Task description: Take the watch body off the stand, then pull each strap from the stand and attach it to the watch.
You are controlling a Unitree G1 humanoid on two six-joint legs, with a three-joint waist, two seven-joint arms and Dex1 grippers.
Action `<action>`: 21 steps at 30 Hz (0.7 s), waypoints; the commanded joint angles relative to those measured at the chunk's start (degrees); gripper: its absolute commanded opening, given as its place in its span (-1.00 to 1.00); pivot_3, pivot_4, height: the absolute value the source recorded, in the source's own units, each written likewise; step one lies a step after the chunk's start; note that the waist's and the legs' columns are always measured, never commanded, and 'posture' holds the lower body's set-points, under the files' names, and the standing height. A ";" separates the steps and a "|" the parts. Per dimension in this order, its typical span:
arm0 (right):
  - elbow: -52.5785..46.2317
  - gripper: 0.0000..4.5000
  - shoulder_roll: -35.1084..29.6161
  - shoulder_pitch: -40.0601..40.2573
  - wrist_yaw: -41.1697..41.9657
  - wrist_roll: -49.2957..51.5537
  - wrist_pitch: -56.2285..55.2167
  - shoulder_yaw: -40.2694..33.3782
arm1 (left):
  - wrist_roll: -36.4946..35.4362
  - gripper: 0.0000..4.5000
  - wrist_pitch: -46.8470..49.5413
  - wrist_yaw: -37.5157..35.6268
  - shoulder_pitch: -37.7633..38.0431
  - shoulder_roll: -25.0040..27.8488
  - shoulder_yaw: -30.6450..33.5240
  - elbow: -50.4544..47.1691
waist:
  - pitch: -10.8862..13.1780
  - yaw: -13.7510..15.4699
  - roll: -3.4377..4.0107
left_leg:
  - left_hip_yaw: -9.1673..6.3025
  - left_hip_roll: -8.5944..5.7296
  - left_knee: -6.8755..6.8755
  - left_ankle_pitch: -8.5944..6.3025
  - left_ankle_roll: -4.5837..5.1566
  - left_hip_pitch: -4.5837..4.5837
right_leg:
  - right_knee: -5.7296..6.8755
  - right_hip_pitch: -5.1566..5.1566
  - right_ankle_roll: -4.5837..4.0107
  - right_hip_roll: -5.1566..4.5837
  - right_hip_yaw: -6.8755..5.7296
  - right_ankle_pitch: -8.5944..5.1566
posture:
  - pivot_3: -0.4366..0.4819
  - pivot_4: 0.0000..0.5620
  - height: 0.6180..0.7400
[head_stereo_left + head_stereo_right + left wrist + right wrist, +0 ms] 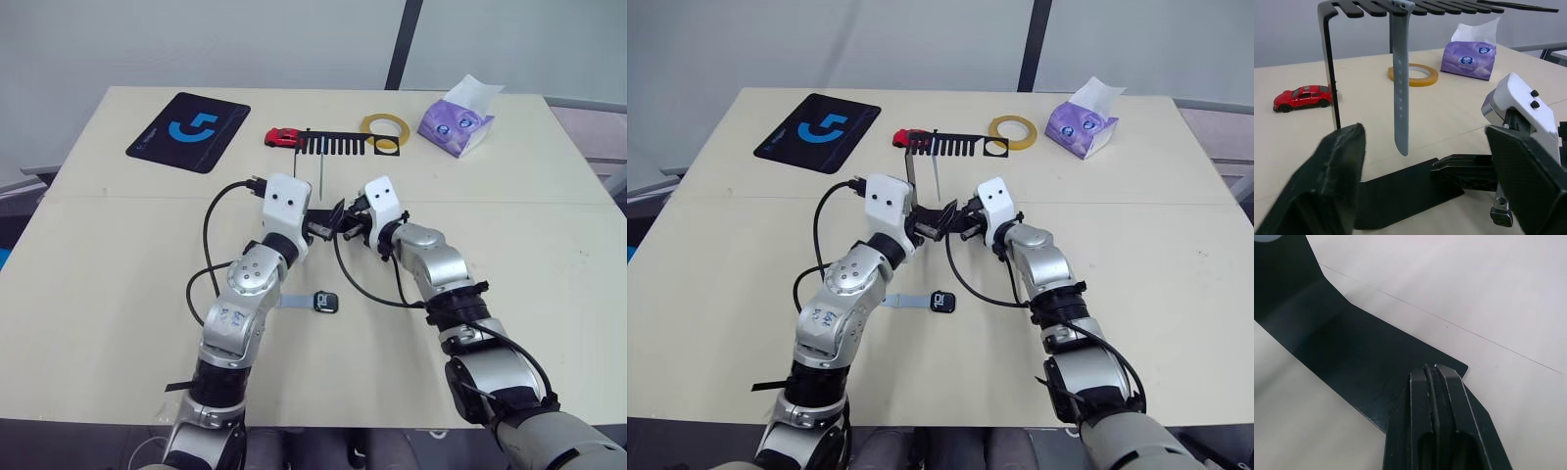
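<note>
The stand (338,145) is in the middle of the table, its comb bar high on a thin upright. One pale grey-blue strap (1400,73) hangs from the bar. The watch body (325,302) lies flat on the table nearer me, with the other strap (292,304) joined to its left side. My left gripper (1425,142) is open wide just in front of the hanging strap, holding nothing. My right gripper (1437,377) is shut, its tips resting on the edge of the stand's flat base (1400,191).
Behind the stand sit a red toy car (282,136), a yellow tape roll (385,127) and a purple tissue pack (456,122). A black mat with a blue logo (188,131) lies at the back left.
</note>
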 commanded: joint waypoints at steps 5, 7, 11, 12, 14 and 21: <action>1.10 -1.00 0.31 2.04 0.46 -1.37 1.27 1.36 | 1.90 -0.16 -3.58 1.93 -2.64 -2.03 -0.48 1.44 | 0.00 0.07 0.00 | 0.00 0.00 0.00 0.00 0.00 0.00 | 0.00 0.00 0.00 0.00 0.00 0.00 | -0.05 -0.47 0.97; 1.05 -1.00 0.34 2.15 0.47 -1.48 1.25 1.32 | 2.47 -0.16 -4.41 2.12 -3.31 -2.27 -0.78 2.50 | 0.00 0.10 0.00 | 0.01 0.00 0.00 0.00 0.00 0.00 | -0.01 0.00 0.00 0.00 0.00 0.00 | -0.05 -0.47 0.97; 0.98 -1.00 0.47 2.29 0.38 -1.62 1.21 1.35 | 3.85 -0.16 -6.08 2.92 -3.73 -2.30 -0.77 3.58 | 0.00 0.14 0.00 | 0.00 0.00 -0.03 0.00 0.00 0.00 | -0.01 0.00 0.00 0.00 -0.01 0.00 | -0.05 -0.47 0.97; 1.01 -1.00 0.48 2.25 0.40 -1.64 1.20 1.35 | 4.14 -0.16 -6.56 3.17 -3.93 -2.27 -0.65 4.00 | 0.00 0.15 0.00 | 0.00 0.00 -0.03 0.00 0.00 0.00 | -0.01 0.00 0.00 0.00 -0.01 0.00 | -0.05 -0.47 0.97; 1.17 -1.00 0.51 2.02 0.47 -1.65 1.17 1.34 | 4.56 -0.16 -7.58 3.61 -4.62 -2.46 -0.42 5.30 | 0.00 0.16 0.00 | 0.00 0.00 -0.02 0.00 0.00 -0.01 | -0.01 0.00 0.00 0.00 -0.01 0.00 | -0.05 -0.47 0.97; 1.74 -1.00 0.70 1.40 0.77 -1.95 1.03 1.21 | 5.35 -0.16 -11.30 5.72 -8.32 -3.95 0.77 11.05 | 0.00 0.32 -0.01 | 0.01 0.00 -0.02 0.00 0.00 0.00 | -0.02 0.00 0.00 0.00 -0.02 0.00 | -0.05 -0.47 0.97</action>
